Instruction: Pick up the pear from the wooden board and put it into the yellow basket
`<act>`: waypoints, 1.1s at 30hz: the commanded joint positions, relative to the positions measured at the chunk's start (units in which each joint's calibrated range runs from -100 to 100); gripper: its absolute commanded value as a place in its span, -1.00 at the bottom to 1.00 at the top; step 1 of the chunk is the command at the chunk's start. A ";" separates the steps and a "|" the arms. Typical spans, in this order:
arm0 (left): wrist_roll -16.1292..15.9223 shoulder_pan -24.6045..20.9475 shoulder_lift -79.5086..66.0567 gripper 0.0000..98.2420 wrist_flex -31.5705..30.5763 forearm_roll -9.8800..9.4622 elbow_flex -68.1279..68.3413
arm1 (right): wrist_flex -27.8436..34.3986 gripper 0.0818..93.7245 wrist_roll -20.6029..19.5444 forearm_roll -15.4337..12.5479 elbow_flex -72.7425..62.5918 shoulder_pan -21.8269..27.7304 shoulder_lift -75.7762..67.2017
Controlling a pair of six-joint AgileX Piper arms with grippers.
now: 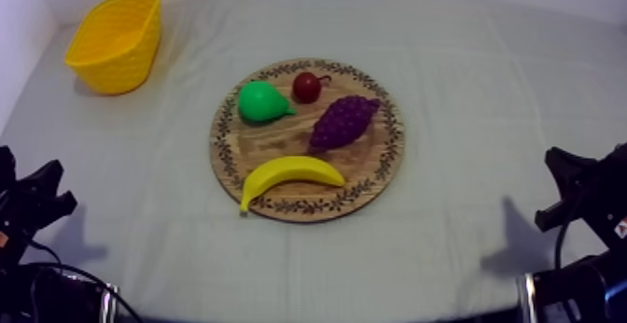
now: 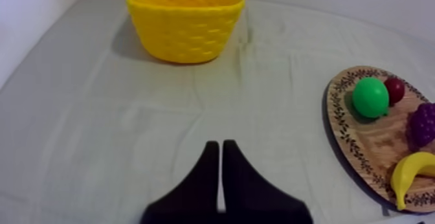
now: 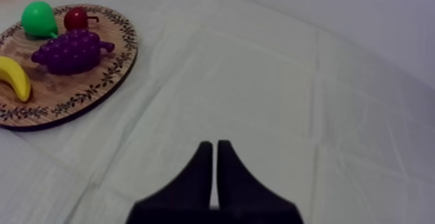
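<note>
Our left gripper (image 2: pixel 220 144) closed, empty; right gripper (image 3: pixel 214 145) same. Pear (image 2: pixel 370 97) on board (image 2: pixel 341 131), ahead-right of left gripper; basket (image 2: pixel 185 26) straight ahead. We should open wide, descend over pear body, avoid small red fruit (image 2: pixel 394 89).

Top view slants down over the table (image 1: pixel 466 84); both low wrist views share the wooden board (image 3: pixel 71 87).

soft even light, faint shadows

Green pear (image 1: pixel 260 102) on board (image 1: pixel 272 146), basket (image 1: pixel 116 47) well apart
</note>
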 commanded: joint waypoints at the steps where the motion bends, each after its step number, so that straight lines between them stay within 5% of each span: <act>1: -0.43 0.50 0.00 -1.00 0.02 0.00 0.02 | 0.02 -0.99 0.03 -0.01 -0.05 0.00 -0.04; 18: -3.13 8.62 2.83 -1.00 -1.71 1.73 -0.43 | 0.02 -0.99 0.02 -0.01 -0.05 0.00 -0.04; 33: -0.04 14.60 27.36 -1.00 -3.89 2.65 -12.90 | 0.02 -0.99 0.03 -0.01 -0.05 0.00 -0.04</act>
